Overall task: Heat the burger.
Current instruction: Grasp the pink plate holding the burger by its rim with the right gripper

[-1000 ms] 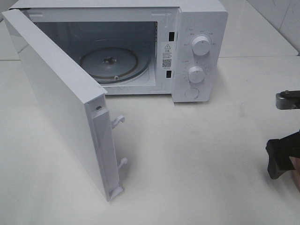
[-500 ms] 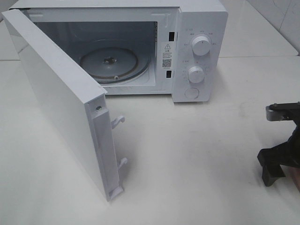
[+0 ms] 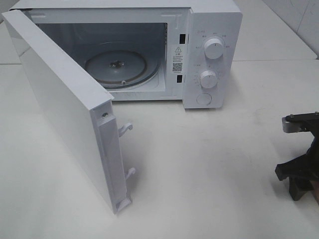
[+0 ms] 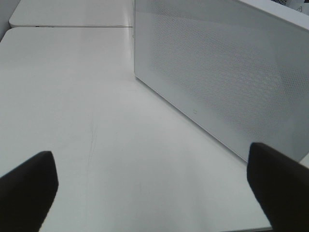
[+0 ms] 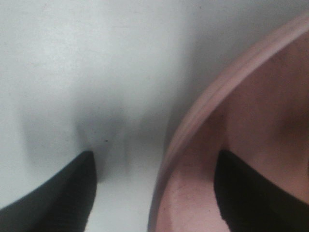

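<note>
Right gripper point(image 5: 154, 162) shifted, fingers spread astride plate point(image 5: 251, 111) rim; left gripper point(image 4: 149, 153) spread wide

A white sticker point(image 3: 177, 59) stood on the front frame of the microwave point(image 3: 219, 20), just right of the cavity opening, in the upper middle of the exterior high view. It bore a warning triangle with an exclamation mark at its top and a QR code point(image 3: 177, 66) lower down. Its printed lines were too small to read. Faint markings ringed the upper knob point(image 3: 214, 48) and the lower knob point(image 3: 208, 79), likewise illegible.
</note>
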